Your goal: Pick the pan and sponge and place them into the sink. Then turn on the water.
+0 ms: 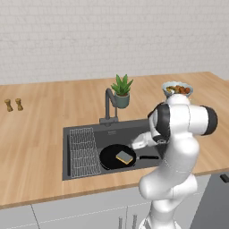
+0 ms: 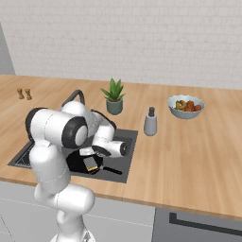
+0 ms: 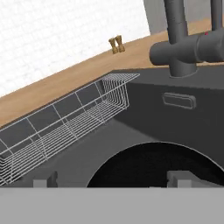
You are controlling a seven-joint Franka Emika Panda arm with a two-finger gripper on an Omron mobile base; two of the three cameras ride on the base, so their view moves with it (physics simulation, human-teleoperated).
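The black pan (image 1: 112, 159) lies inside the dark grey sink (image 1: 80, 129), its thin handle (image 1: 147, 157) pointing right. The yellow sponge (image 1: 125, 157) rests in the pan. In the right base view the pan (image 2: 78, 164) and sponge (image 2: 90, 163) sit partly under my arm. My gripper (image 1: 133, 145) hangs low over the basin just above the pan's right side, aimed toward the wire rack (image 1: 83, 152). In the hand view its fingertips (image 3: 179, 178) stand wide apart, open, with nothing between them, above the pan (image 3: 157, 164). The arched faucet (image 1: 109, 105) stands behind the basin; no water runs.
A potted plant (image 1: 121, 91) stands just behind the faucet. A fruit bowl (image 1: 177, 89) and a soap dispenser (image 2: 151, 122) are on the wooden counter to the right. Two small shakers (image 1: 13, 105) stand far left. The faucet base (image 3: 181, 50) is close ahead of the hand.
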